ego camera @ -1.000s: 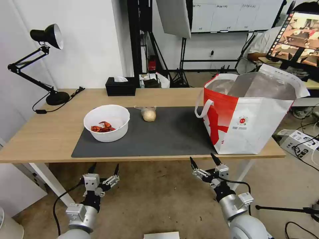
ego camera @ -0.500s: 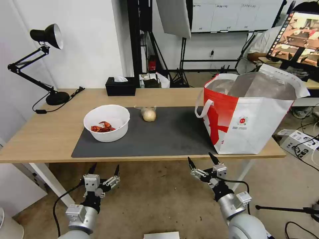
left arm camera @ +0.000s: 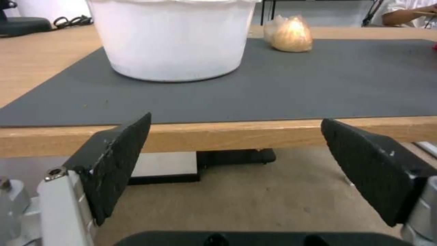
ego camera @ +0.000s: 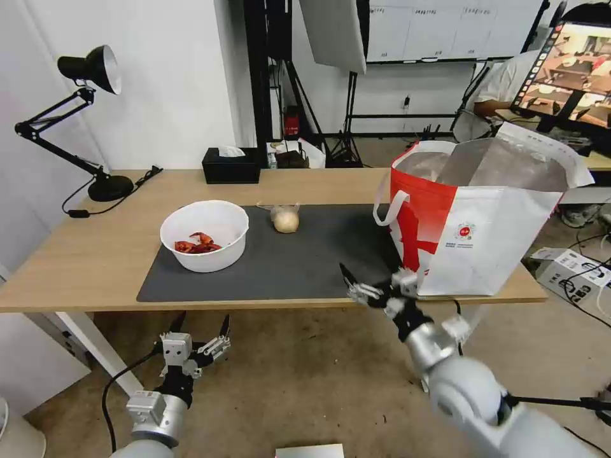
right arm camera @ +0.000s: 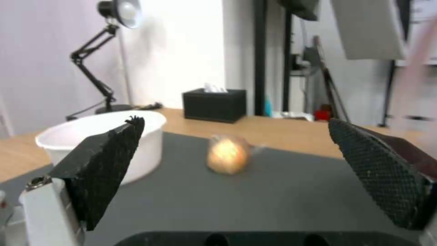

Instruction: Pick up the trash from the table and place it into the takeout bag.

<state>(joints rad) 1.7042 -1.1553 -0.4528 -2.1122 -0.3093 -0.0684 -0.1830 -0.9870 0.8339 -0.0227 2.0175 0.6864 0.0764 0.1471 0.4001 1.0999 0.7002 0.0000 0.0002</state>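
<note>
A white round bowl (ego camera: 205, 243) with red crayfish shells stands at the left end of the dark grey mat (ego camera: 299, 267) on the table (ego camera: 83, 254). A beige wrapped ball (ego camera: 286, 220) lies on the mat's far side, mid-table. The red-and-white takeout bag (ego camera: 474, 219) stands open at the table's right end. My right gripper (ego camera: 375, 284) is open above the mat's near edge, just left of the bag; the ball (right arm camera: 227, 154) and bowl (right arm camera: 102, 140) lie ahead of it. My left gripper (ego camera: 198, 324) hangs open below the table's front edge, facing the bowl (left arm camera: 170, 37).
A black tissue box (ego camera: 231, 165) and a black desk lamp (ego camera: 89, 114) stand along the table's far and left sides. Studio stands and a monitor fill the room behind. Cables and a white box lie on the floor at right.
My right gripper has risen from below the table's front edge and moved forward and left, over the mat's near edge. The left arm has stayed put.
</note>
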